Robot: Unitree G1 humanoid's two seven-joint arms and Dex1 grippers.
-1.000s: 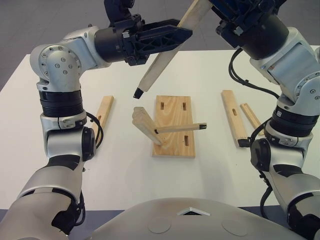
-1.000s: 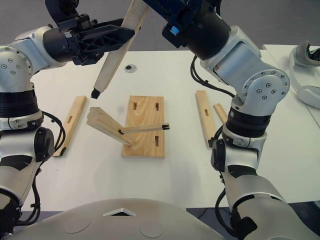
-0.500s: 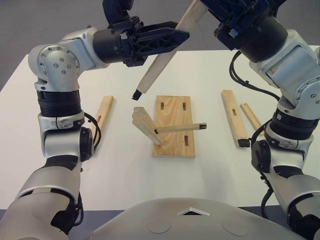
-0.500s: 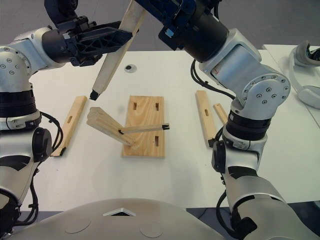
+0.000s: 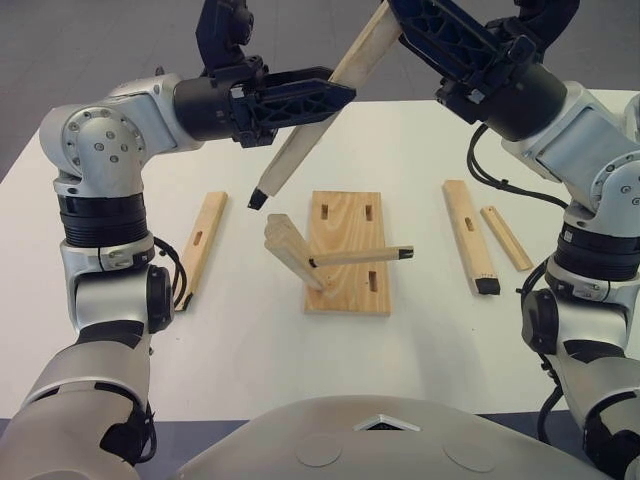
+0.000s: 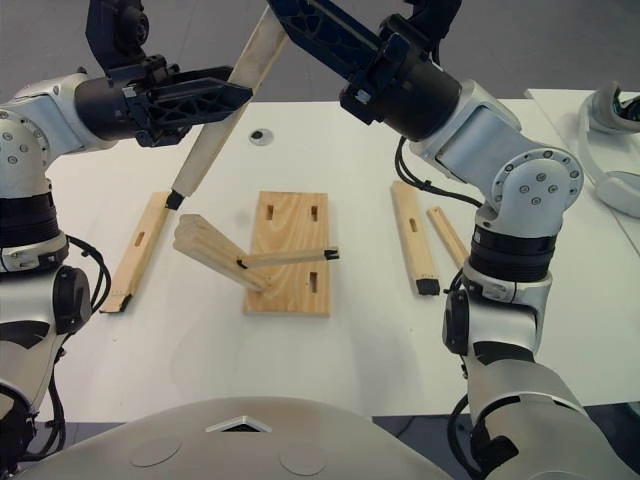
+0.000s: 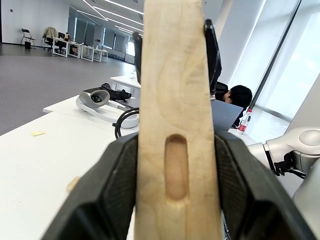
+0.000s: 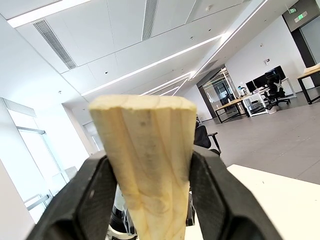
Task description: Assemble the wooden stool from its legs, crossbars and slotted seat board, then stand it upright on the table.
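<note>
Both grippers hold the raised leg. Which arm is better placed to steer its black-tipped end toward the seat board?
Probably left: the left gripper clamps the leg lower down, nearer its black tip; the right gripper holds the far top end.

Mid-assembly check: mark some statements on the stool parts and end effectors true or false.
1. Both the left end effector and right end effector clamp one tilted wooden leg. True.
2. The rectangular slotted wooden seat board stands on edge. False: it lies flat on the white table.
3. A thin wooden crossbar sticks out of the leaning wooden leg on the seat board. True.
4. Three loose pieces lie right of the board. False: two, a black-tipped long leg and a short bar.
</note>
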